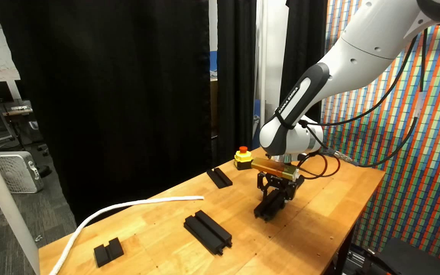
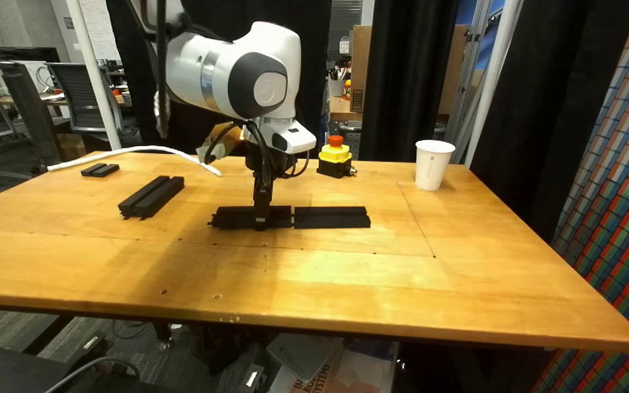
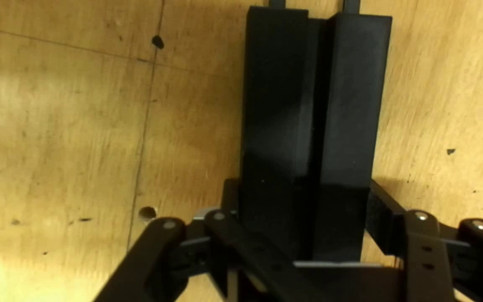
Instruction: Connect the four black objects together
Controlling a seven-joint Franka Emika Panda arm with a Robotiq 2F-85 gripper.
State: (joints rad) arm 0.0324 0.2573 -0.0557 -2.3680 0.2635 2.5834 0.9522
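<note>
Two grooved black bars lie in line. Pincer (image 3: pixel 303 197) clamped on the pegged bar (image 3: pixel 277 105), across both flanks; plain-ended bar (image 2: pixel 332 218) just past the pincer, on the side away from the pegs (image 3: pixel 277 3), slit between. Another grooved bar (image 1: pixel 203 232) well apart from pincer. Fourth: cannot tell which. Judged stiff, light, slippery-faced; pegs probably fragile. Best hold: low on flanks, mid-length.

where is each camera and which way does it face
Wrist view: above the gripper, looking down at the held black bar; gripper shows at bottom.
Exterior view: on the black slab side, looking diagonally down over the table; arm and gripper show.
Exterior view: beyond a table edge, facing the emergency stop; lower arm and gripper show.
Both exterior views share the held black bar, white cord and emergency stop.
</note>
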